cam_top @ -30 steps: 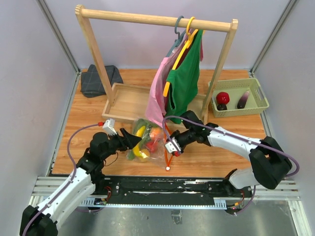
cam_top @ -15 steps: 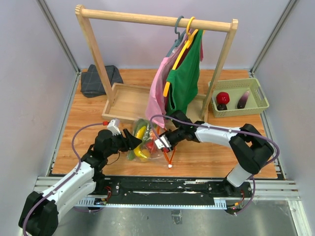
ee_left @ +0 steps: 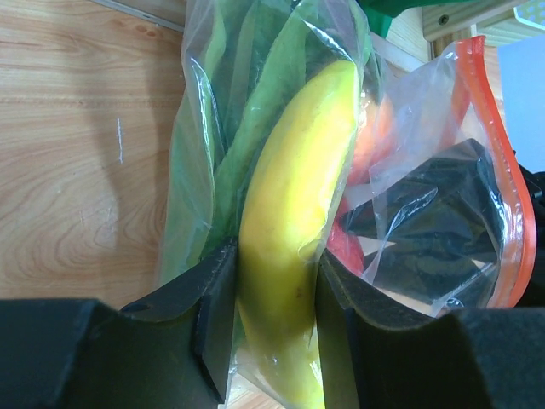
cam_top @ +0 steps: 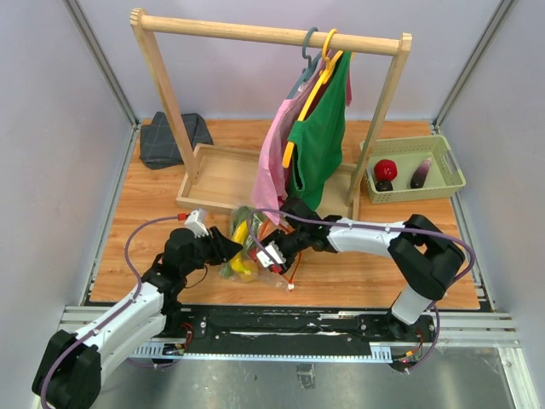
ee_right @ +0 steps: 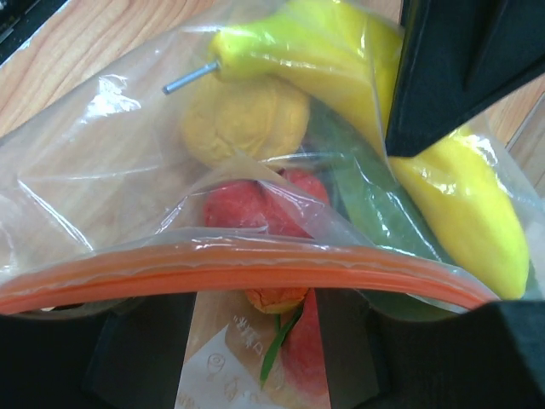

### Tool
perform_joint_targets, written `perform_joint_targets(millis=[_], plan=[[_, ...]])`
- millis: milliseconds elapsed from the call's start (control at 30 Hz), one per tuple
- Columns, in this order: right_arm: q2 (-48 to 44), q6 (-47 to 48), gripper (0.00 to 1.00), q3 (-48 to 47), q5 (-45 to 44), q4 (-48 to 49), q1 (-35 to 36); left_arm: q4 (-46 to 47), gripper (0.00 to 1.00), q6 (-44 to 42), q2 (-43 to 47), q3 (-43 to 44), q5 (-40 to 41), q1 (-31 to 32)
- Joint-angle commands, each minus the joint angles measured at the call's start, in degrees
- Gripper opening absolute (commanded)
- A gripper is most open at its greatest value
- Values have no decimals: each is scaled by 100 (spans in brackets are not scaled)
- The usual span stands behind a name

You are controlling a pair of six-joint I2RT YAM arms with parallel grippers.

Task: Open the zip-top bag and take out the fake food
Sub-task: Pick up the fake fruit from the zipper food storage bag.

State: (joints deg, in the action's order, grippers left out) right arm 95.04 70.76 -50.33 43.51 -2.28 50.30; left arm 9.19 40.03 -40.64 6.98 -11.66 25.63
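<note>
While the left gripper (ee_left: 277,260) pinches the clear crinkly zip-top bag (ee_left: 409,102) around its banana (ee_left: 298,170), the right gripper (ee_right: 255,336) stands part-open at the orange-red zip strip (ee_right: 255,273)

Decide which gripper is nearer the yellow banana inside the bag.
Left. The left gripper has its fingers on both sides of the banana, through the zip-top bag. The right gripper sits at the bag's orange zip strip, with other fake food in between.

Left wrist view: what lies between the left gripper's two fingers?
Between the fingers of the left gripper: the yellow banana, inside the zip-top bag. The left wrist view shows it.
</note>
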Motion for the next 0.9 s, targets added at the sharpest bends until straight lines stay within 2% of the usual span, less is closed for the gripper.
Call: perform_joint_targets(millis=[0,267,567,767,867], plan=[[201,-256,56,-75,-203,223,254,30,34,3,34,-101,-90,4],[396,-345,62,-80,-386,304,305,152,30,12,-6,-118,-178,4],[690,-634,63,-211,-333,298,305,228,29,-17,22,-252,-319,4],[820,-819,62,-256,-178,284,305,201,28,11,206,-352,-320,4],[827,-837,56,-293,-176,186,305,159,28,11,257,-375,-292,4]])
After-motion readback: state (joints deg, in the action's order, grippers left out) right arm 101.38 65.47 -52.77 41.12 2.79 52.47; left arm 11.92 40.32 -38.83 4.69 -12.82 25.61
